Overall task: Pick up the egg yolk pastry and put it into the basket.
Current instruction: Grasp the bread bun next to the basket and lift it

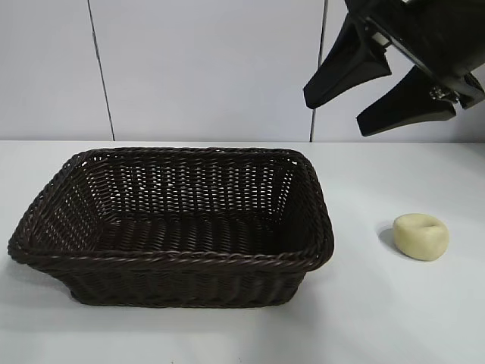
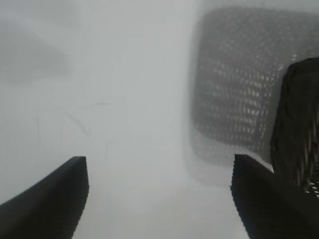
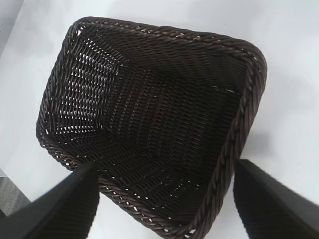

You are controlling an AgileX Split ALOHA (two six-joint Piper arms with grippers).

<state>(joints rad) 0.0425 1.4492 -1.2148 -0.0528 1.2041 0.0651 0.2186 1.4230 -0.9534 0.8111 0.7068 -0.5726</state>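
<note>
The egg yolk pastry [image 1: 421,236], a small pale yellow lump with a dent on top, lies on the white table to the right of the basket [image 1: 174,258]. The basket is a large dark brown wicker one and is empty. My right gripper [image 1: 335,114] hangs open and empty high above the table, over the gap between the basket's right end and the pastry. The right wrist view looks down into the basket [image 3: 249,99] between the open fingers [image 3: 165,167]; the pastry is out of that view. My left gripper [image 2: 159,159] is open and empty over bare table beside the basket [image 2: 299,129].
The white table [image 1: 394,318] runs back to a pale panelled wall [image 1: 204,68]. The basket's blurred grey shadow [image 2: 234,89] falls on the table in the left wrist view. The left arm is outside the exterior view.
</note>
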